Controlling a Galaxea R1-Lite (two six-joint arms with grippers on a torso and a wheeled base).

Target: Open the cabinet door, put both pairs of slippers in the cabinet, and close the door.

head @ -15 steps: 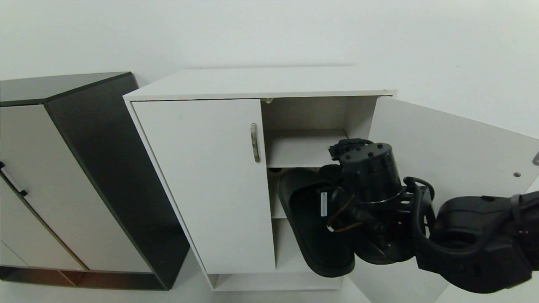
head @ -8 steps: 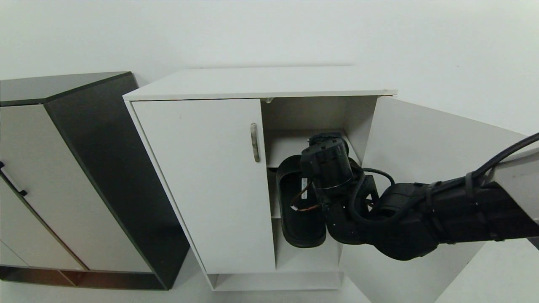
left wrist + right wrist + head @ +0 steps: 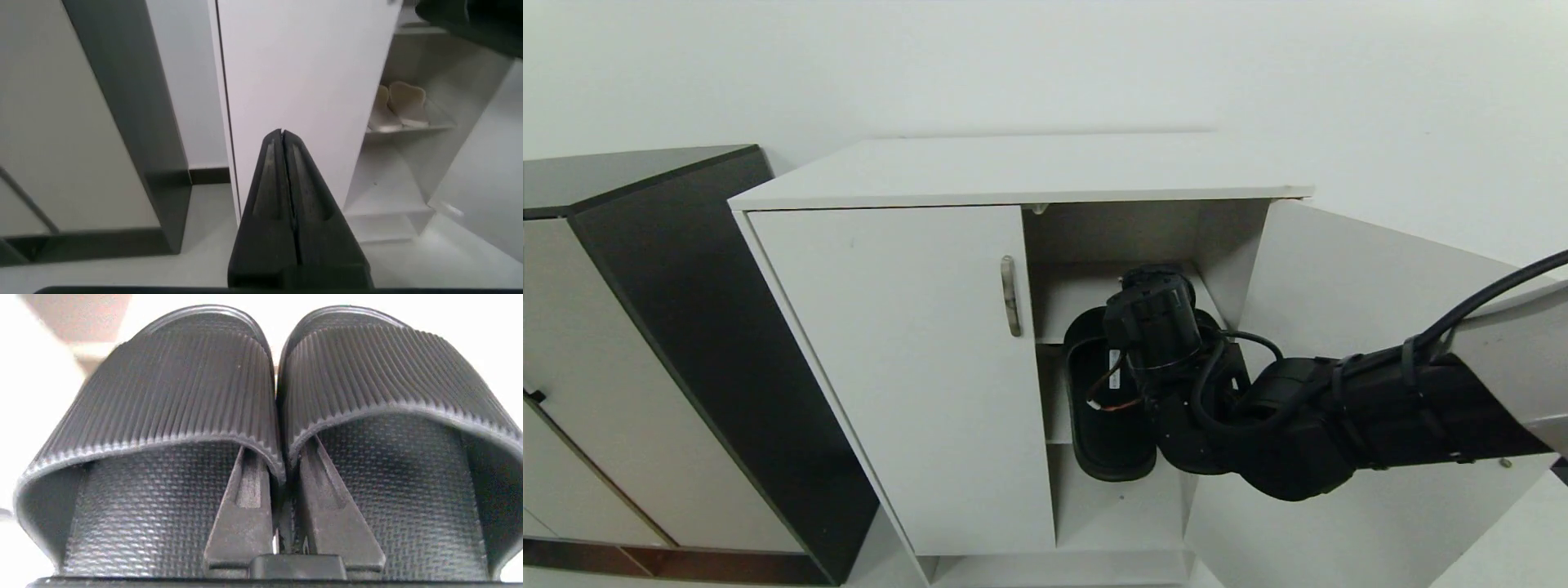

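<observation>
A white cabinet (image 3: 1013,167) stands with its left door (image 3: 898,367) closed and its right door (image 3: 1339,269) swung open. My right arm holds a pair of black slippers (image 3: 1107,408) toes forward in front of the opening, level with the middle shelf. In the right wrist view my right gripper (image 3: 278,453) has one finger under each strap and is shut on the slippers' (image 3: 270,416) touching inner walls. A pair of beige slippers (image 3: 400,104) lies on a shelf inside. My left gripper (image 3: 283,139) is shut on nothing, low in front of the closed door.
A dark cabinet (image 3: 670,327) with pale doors stands close on the white cabinet's left. The closed door carries a metal handle (image 3: 1009,296) at its inner edge. Bare floor (image 3: 204,212) lies before both cabinets.
My right arm has carried the black slippers closer to the cabinet's opening. The head camera has shifted slightly, so the whole picture has moved.
</observation>
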